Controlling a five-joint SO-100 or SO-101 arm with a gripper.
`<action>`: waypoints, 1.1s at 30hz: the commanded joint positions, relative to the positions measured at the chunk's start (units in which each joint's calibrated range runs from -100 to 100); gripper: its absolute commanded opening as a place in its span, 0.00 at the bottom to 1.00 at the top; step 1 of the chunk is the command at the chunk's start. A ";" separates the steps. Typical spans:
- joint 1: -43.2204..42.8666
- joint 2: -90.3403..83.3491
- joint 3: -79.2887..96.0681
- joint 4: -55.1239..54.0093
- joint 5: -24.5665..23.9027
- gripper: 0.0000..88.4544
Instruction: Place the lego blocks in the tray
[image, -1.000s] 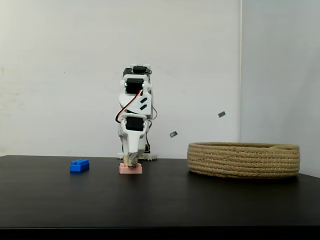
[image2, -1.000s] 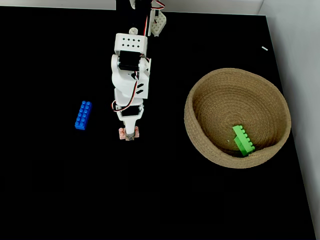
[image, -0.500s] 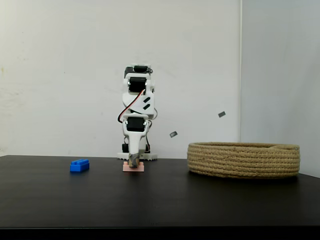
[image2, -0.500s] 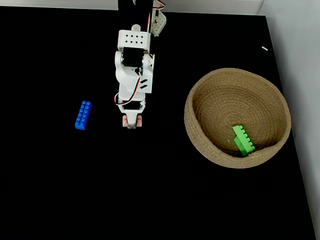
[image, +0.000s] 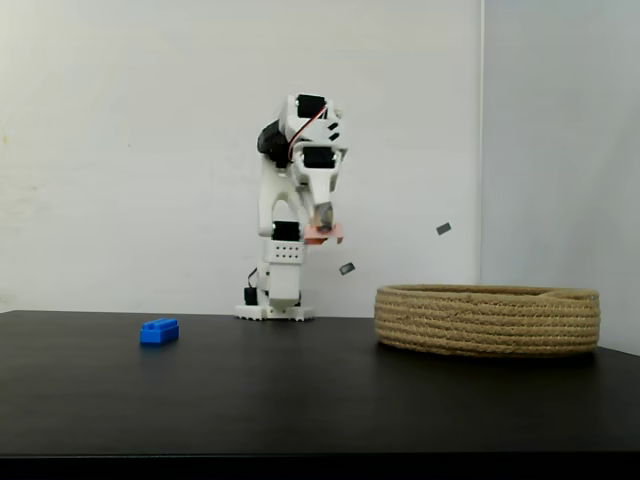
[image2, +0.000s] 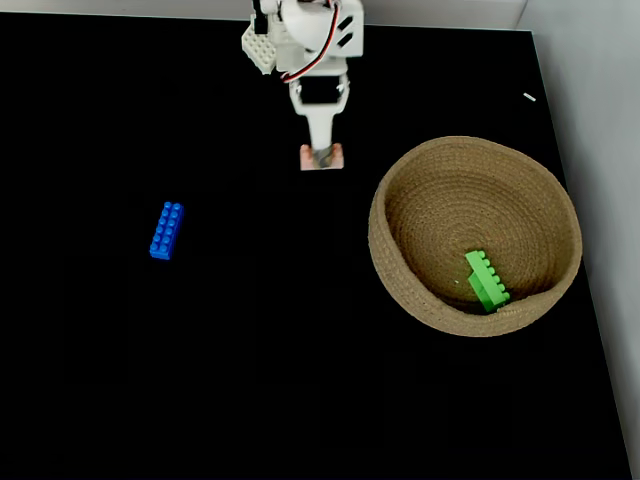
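Pink brick (image2: 322, 157) gripped aloft, blue brick (image2: 166, 230) on table, green brick (image2: 487, 281) in rope tray (image2: 400, 190)

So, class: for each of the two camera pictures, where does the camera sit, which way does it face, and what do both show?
A fixed view: low at the table's front edge, facing the wall; shows the whole arm, its gripper holding the pink brick aloft.
A fixed view: overhead, facing down at the black table; shows the arm's upper part.
Shared: gripper, pink brick, blue brick, tray.
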 joint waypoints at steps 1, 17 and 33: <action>-8.31 -8.34 -7.60 0.70 -2.10 0.00; -15.48 12.81 -10.61 -17.95 -8.89 0.20; -4.19 1.81 0.97 -15.21 0.68 0.51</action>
